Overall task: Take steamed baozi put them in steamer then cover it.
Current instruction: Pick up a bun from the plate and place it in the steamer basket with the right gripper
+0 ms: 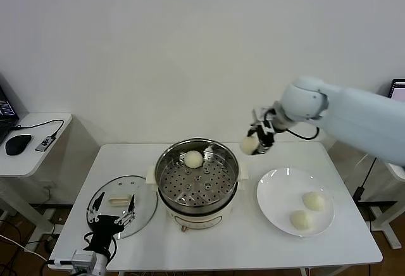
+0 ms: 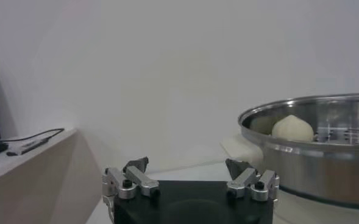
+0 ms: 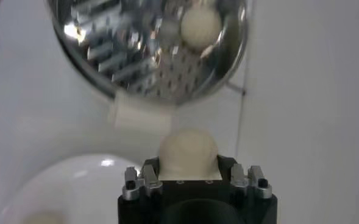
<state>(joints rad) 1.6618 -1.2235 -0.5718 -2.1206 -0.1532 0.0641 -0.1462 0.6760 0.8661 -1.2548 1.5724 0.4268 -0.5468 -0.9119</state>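
Head view, right arm stretched inward, right tool (image 1: pixel 255 142) gripping a baozi (image 1: pixel 249 145) beside steamer (image 1: pixel 197 182), left tool (image 1: pixel 111 212) wide, parked low.

Steamer (image 1: pixel 198 185) centre table, cover (image 1: pixel 123 203) left, plate (image 1: pixel 278 206) right holding two baozi (image 1: pixel 313 200)

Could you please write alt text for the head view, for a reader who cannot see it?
The right end effector holds a baozi in the air beside the steamer, which already holds one bun. Two more buns lie on a white plate; the glass cover lies by the open left end effector.
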